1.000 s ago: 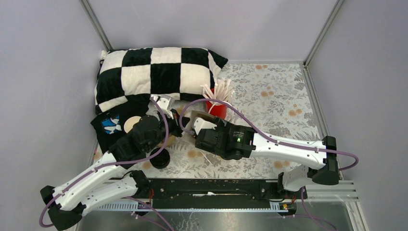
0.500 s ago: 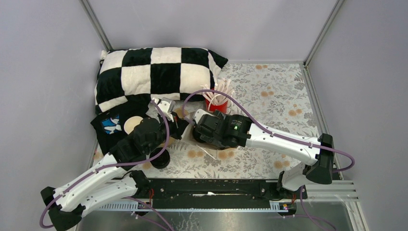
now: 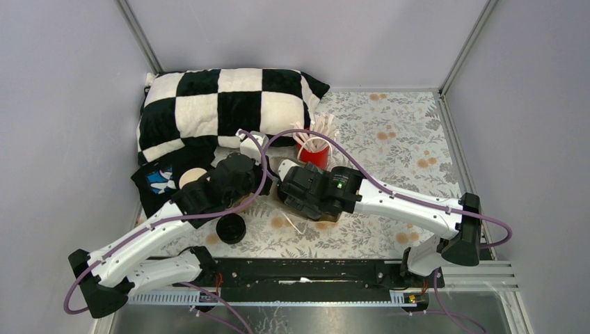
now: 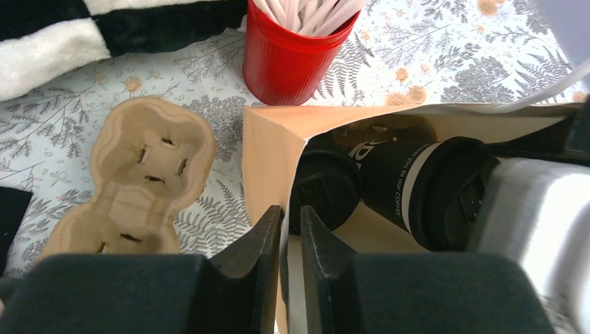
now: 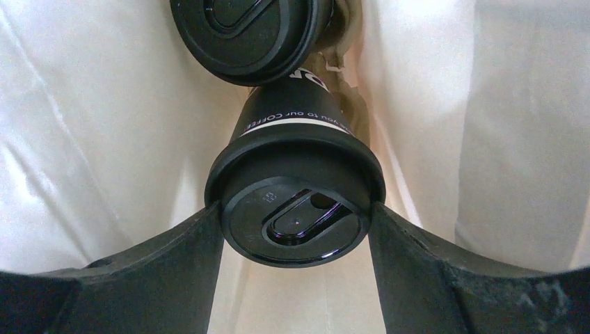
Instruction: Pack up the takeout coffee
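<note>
A brown paper bag [image 4: 268,142] stands open on the table. My left gripper [image 4: 291,212] is closing on its left rim to hold the mouth open. Two dark coffee cups with black lids are inside. One cup [image 4: 321,189] rests deep in the bag, its lid showing in the right wrist view [image 5: 250,28]. My right gripper [image 5: 297,209] reaches into the bag and is shut on the second cup [image 5: 296,174] at its lid; this cup lies tilted in the left wrist view [image 4: 424,184]. From above, both wrists meet over the bag [image 3: 325,223] and hide the cups.
A red cup of white sticks [image 3: 314,154] stands just behind the bag [image 4: 292,59]. A cardboard cup carrier [image 4: 142,177] lies to its left. A stack of black lids [image 3: 230,228], cream-rimmed cups [image 3: 191,179] and a checkered pillow [image 3: 222,104] lie left and behind.
My right gripper has carried the second cup leftward and down into the bag. My left arm has swung forward and right, with the bag's rim.
</note>
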Available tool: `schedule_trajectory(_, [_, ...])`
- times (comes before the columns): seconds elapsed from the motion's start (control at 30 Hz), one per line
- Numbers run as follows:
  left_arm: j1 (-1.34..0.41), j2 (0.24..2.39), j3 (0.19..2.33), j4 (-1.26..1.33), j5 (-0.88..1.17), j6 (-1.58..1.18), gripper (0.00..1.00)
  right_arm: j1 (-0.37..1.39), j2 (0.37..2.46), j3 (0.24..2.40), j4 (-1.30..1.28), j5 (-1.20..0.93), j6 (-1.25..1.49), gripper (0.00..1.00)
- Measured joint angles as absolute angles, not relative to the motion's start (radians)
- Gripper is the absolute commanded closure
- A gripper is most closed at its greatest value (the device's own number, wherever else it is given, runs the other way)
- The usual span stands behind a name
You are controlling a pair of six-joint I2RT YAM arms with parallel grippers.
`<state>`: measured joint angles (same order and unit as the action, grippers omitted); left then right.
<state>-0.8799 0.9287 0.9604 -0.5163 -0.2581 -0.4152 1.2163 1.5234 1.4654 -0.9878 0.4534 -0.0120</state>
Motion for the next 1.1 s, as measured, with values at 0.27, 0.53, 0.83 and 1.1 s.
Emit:
schedule_trajectory(0.27, [-0.880, 0.931, 0.973, -0.544, -0.321, -0.389, 1.00, 1.238, 1.526, 1.490, -0.992, 0.470, 0.059, 0.61])
schedule_trajectory(0.53, [-0.884, 0.796, 0.789, -0.341, -0.319, -0.355, 1.00, 1.239, 1.542, 1.561, -1.015, 0.516, 0.054, 0.61])
schedule_trajectory(0.83, [-0.922, 0.727, 0.632, -0.132, -0.329, -0.329, 1.00, 1.242, 1.596, 1.542, -1.015, 0.567, 0.020, 0.61])
schedule_trajectory(1.1, [-0.941, 0.728, 0.619, -0.108, -0.329, -0.302, 1.00, 1.243, 1.543, 1.454, -1.008, 0.633, 0.033, 0.62])
